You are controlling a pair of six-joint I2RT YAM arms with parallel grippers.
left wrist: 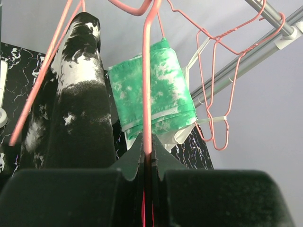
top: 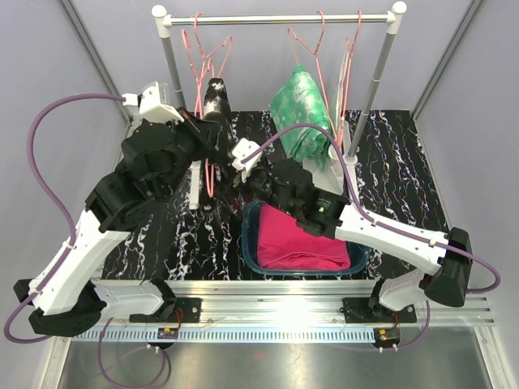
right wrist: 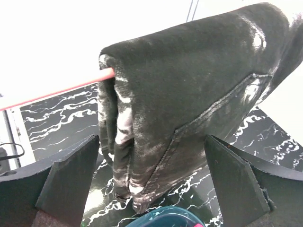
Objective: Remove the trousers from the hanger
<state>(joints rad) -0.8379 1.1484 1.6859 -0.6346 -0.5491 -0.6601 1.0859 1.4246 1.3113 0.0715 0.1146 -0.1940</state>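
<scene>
top external: a rail [top: 276, 18] on two posts stands at the far side of the black marbled table [top: 405, 162], with pink wire hangers [top: 197, 57] hooked on it. the black trousers [top: 216, 99], splashed white, hang toward the left end of the rail. the green tie-dye trousers [top: 302, 113] hang right of the middle. the magenta trousers [top: 300, 239] lie folded in a teal bin [top: 248, 235] on the table, near the arm bases. the left arm [top: 122, 203] reaches up to the black trousers. the right arm [top: 389, 235] lies across above the bin, its wrist pointing toward the same garment. from here we cannot tell how either set of jaws stands.

left wrist: the left gripper [left wrist: 147, 142] is clenched on a pink hanger wire [left wrist: 146, 85], which runs straight up from between the fingertips. the black trousers hang just left of that wire, with another pink wire along their left edge. the green tie-dye trousers hang behind, to the right, and more pink hangers dangle from the rail at the upper right.

right wrist: the right gripper [right wrist: 151, 142] is spread wide, grasping nothing. the folded black trousers hang between its two fingers [right wrist: 71, 179], apart from both. a pink hanger bar [right wrist: 57, 90] passes into the fold from the left. the rim of the teal bin shows at the bottom edge, below the garment.
</scene>
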